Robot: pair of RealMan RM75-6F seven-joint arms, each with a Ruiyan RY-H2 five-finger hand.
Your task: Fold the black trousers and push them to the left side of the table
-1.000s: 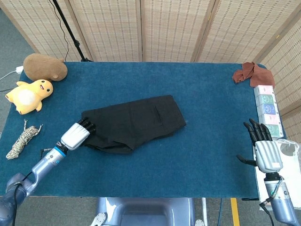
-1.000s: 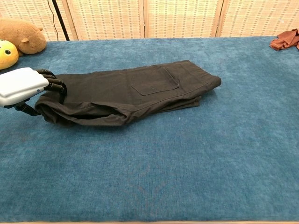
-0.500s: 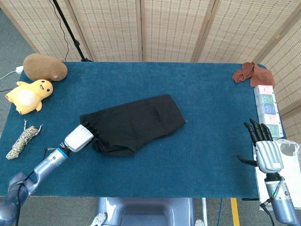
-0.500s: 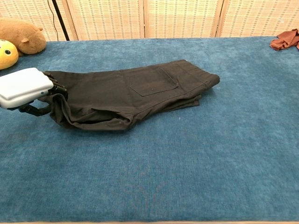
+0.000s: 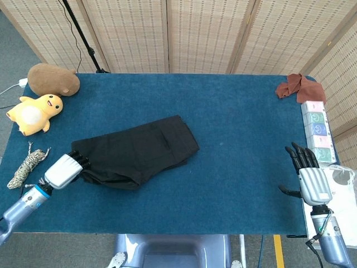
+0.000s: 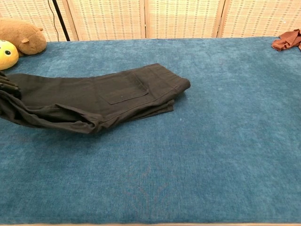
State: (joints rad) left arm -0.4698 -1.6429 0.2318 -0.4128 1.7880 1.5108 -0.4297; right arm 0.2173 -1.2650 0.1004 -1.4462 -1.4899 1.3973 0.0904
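Covering the whole tabletop, a dark blue carpet-like cloth fills the centre of the head view, backed by 4 woven cane screen panels along the top edge. A black stand pole rises at upper left. At far left sit a brown plush animal and a yellow plush duck, with a coil of rope below them. A rust-coloured rag lies at upper right, beside a row of pastel boxes whose printed marks are too small to read.

The black trousers, folded into a long bundle, lie left of centre, angled from lower left to upper right; the chest view shows a back pocket facing up. The left hand sits at the bundle's lower-left end, its dark fingers tucked against the fabric edge and apparently gripping it. The right hand hovers at lower right, well apart from the trousers, fingers spread and holding nothing.
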